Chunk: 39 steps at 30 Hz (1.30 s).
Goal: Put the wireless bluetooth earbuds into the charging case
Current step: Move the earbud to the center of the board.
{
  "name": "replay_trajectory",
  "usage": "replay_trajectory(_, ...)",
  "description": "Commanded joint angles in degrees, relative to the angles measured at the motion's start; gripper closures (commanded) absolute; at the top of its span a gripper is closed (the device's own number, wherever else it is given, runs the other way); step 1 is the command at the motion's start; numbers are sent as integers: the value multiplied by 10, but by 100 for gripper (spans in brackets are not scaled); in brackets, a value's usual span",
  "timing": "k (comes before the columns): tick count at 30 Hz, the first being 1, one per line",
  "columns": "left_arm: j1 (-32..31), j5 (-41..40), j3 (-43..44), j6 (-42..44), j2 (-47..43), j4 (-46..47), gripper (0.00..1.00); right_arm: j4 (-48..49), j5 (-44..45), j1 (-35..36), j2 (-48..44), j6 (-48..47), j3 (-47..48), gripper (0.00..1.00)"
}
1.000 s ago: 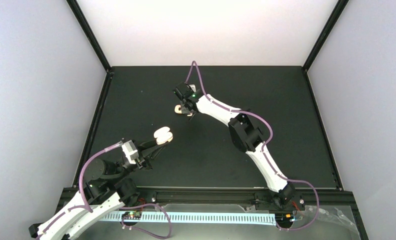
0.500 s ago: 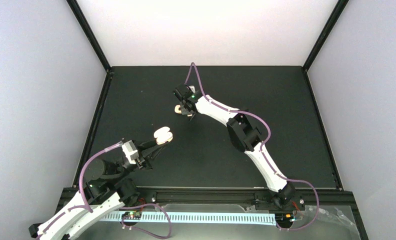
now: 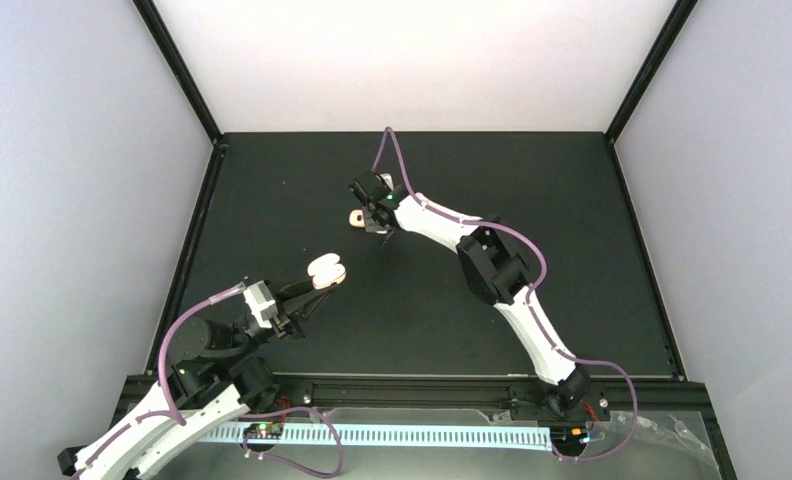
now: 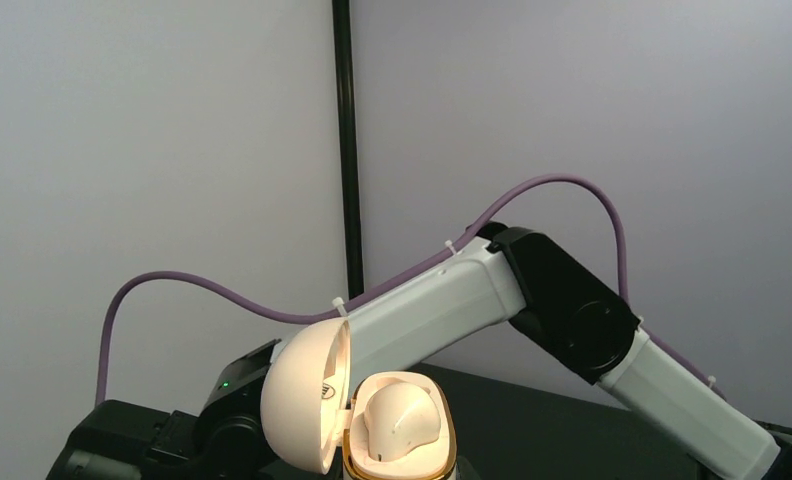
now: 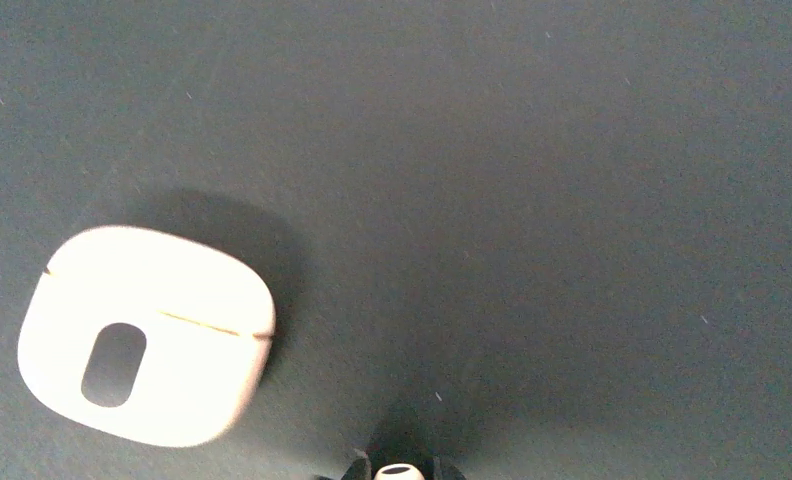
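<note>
Tiny white plastic earbud (image 5: 397, 470) sits btwn the black tips of the right end effector (image 5: 398, 464), at the bottom edge of the wrist view. Jaws are narrow and look pinched onto it; whether it's touching the dark matte surface (image 5: 572, 200) or just off it, can't tell. Vs a sec ago the jaws have drawn in and the wrist has shifted a touch, so the pick looks made, lift not yet begun. Near it, to the left in that view: closed cream rounded case (image 5: 147, 335) w/ a dark oval mark, flat on the surface, apart from the tips. Further out, left end effector (image 3: 310, 284) is unchanged, clamped on the open cream charging case (image 3: 327, 271), lid tipped back, one white bud-like piece (image 4: 397, 420) already seated. Next, prob.: carry the earbud over to that open case.
</note>
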Motion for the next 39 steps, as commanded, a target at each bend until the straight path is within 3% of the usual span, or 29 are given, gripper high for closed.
replay_trajectory(1, -4, -3, 4, 7, 1, 0, 99, -5, -7, -2, -35, -6, -66, 87)
replay_trajectory(16, -4, 2, 3, 4, 12, 4, 99, 75, -10, -2, -222, -94, -323, 88)
replay_trajectory(24, -4, 7, 3, -1, 18, 2, 99, 68, -61, -3, -267, -155, -394, 88)
replay_trajectory(35, -4, 17, 2, -2, 28, 9, 98, 39, -47, 23, -332, -214, -483, 87)
replay_trajectory(39, -4, 24, 2, -5, 32, 12, 98, 42, -59, 24, -340, -206, -504, 82)
